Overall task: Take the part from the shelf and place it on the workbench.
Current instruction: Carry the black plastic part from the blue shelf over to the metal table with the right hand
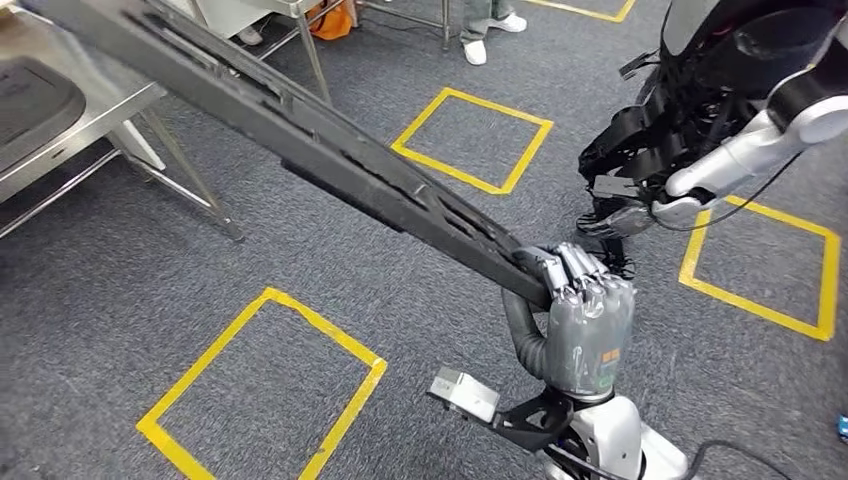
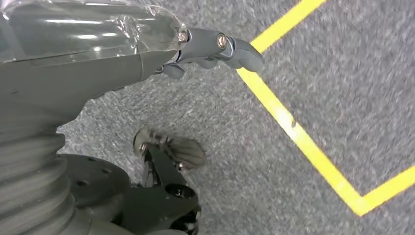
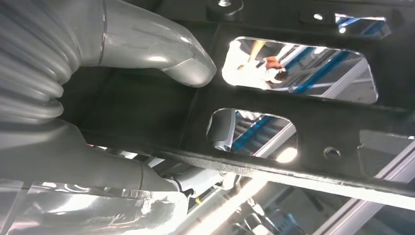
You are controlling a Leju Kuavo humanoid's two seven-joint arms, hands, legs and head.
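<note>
- Long black flat part (image 1: 330, 150) with slotted openings along its length, held in the air at a slant, low end in the right hand (image 1: 585, 310), far end rising towards the upper left of the head view.
- Above the grey carpet floor (image 1: 130, 270) for most of its length; far end reaching over the corner of the steel-framed workbench (image 1: 95, 125), not lying on it as far as can be seen.
- Right hand closed around the low end of the part, fingers (image 1: 575, 270) wrapped over its upper edge, palm upright below.
- In the right wrist view, thick grey thumb (image 3: 186, 63) pressed against the dark surface of the part (image 3: 303, 112), beside rectangular cut-outs with light coming through them.
- Left hand (image 2: 122, 54) hanging above the carpet, nothing seen in it; grey fingers (image 2: 215, 46) reaching out with bent tips, but spread or closed cannot be told.
- Yellow tape line (image 2: 293, 132) on the carpet below the left hand, turning in a corner.
- Several yellow tape squares (image 1: 260, 390) marked on the floor in the head view, one to the lower left of the part.
- Dark moulded tray (image 1: 30, 100) lying on the workbench top.
- Another dark machine body with a silver arm (image 1: 740, 155) standing at the right.
- Legs of a person in white shoes (image 1: 490, 25) at the far edge, behind the workbench legs.
</note>
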